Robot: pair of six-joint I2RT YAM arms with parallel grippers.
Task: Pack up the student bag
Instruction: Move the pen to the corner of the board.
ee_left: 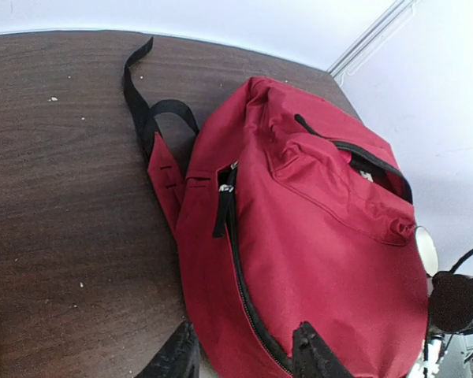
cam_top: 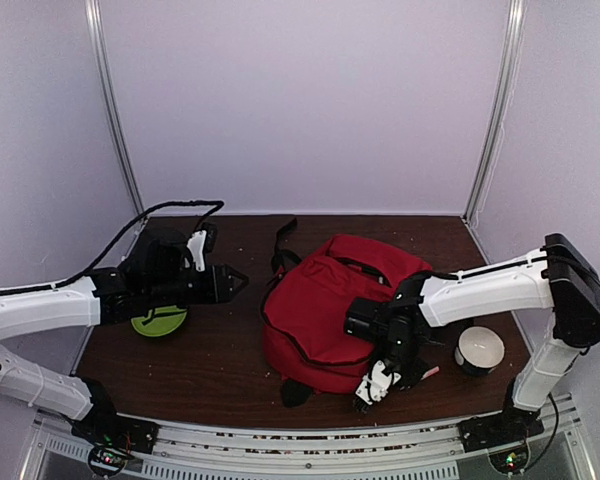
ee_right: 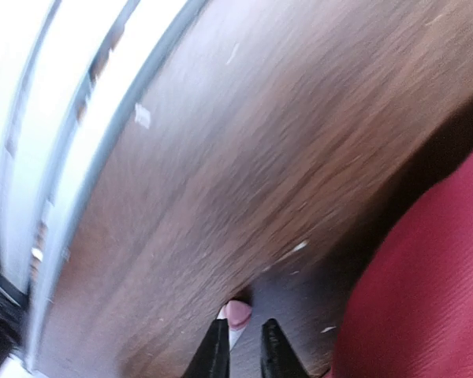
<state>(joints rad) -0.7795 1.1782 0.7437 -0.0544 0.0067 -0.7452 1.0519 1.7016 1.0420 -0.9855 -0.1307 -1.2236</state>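
Observation:
The student bag (cam_top: 330, 310) is a large red backpack lying flat mid-table, its black zipper (ee_left: 240, 268) running along the side. My left gripper (cam_top: 236, 279) hovers open just left of the bag, and its dark fingertips (ee_left: 315, 350) frame the bag's edge in the left wrist view. My right gripper (cam_top: 372, 392) points down at the table by the bag's front right corner. In the blurred right wrist view its jaws stand a narrow gap apart, with a small pink-tipped white thing (ee_right: 238, 315) at the tips. Whether they press on it does not show.
A lime-green disc (cam_top: 160, 322) lies under the left arm. A white round object (cam_top: 479, 350) stands right of the bag, beside the right arm. The bag's dark straps (ee_left: 146, 110) trail towards the back wall. The table's front rail (ee_right: 79, 126) is close to the right gripper.

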